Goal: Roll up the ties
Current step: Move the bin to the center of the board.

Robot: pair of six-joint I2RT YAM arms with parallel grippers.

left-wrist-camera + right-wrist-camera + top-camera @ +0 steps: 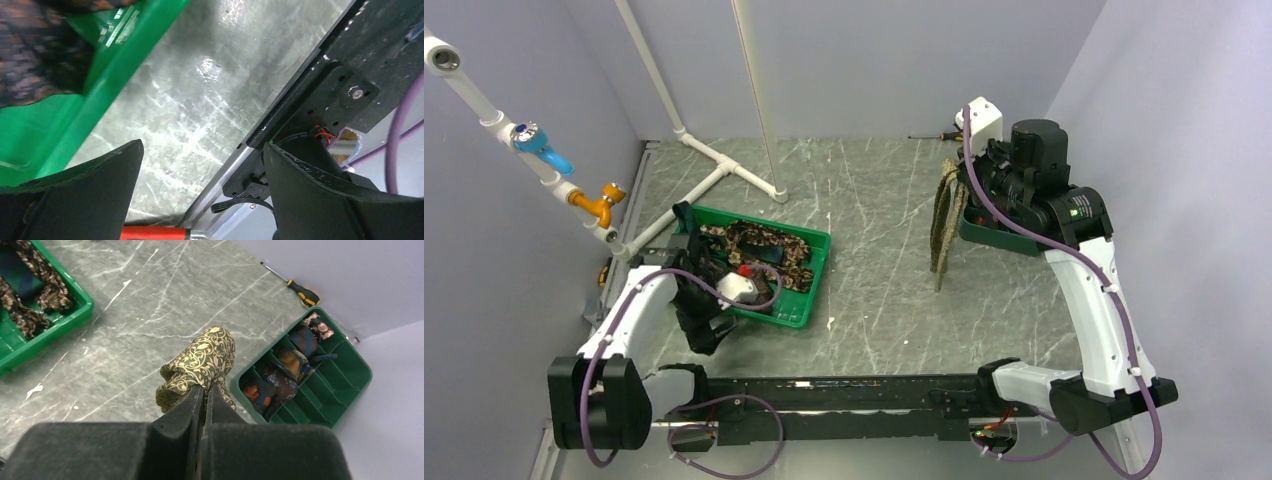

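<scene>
Right fingers [180,426] clamp a dangling, unrolled olive tie [205,357]; left fingers [95,190] gape empty. A few coils [280,377] lie stowed beside my right; loose ties [759,245] wait beside my left.

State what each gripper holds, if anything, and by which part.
Right gripper pinches the olive-gold tie at a bunched fold. Left gripper is open, holding nothing.

You see a grey table [874,310] with thin white streaks, like stone. An open green tray [796,318] sits on its left side. A second green tray [345,365], split into slots, sits at the far right, close to the wall. A screwdriver [301,291] lies just behind that one. White pipes [729,165] rest at the far left. A tiny white scrap [34,389] lies near the left tray.
</scene>
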